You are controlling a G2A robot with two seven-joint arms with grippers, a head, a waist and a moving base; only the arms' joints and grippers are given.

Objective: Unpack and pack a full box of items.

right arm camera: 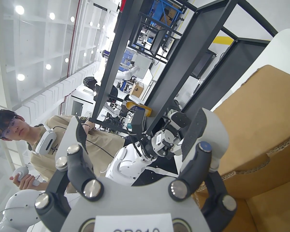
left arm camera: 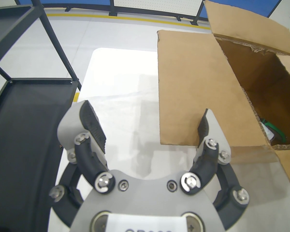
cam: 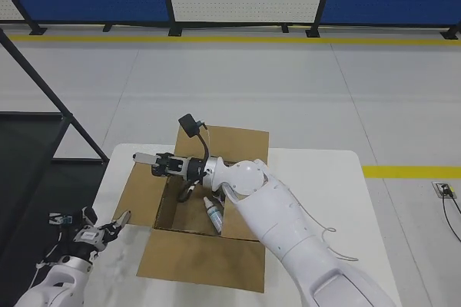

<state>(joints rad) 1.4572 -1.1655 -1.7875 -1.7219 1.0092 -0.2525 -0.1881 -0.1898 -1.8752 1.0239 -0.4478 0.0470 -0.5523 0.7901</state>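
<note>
Right gripper [cam: 147,161], wide and empty, hangs over left wall of box [cam: 203,261]; bottle [cam: 213,216] lies inside to its right, long axis near-far; left gripper [left arm camera: 146,109], also wide, sits farther off.

Matt corrugated cardboard box [cam: 207,261], glossy table [left arm camera: 116,78]

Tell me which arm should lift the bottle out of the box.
Right, probably. The right gripper is open and its arm stretches across the box, above the bottle. The left gripper, also open, sits outside the box, beyond its side flap.
</note>
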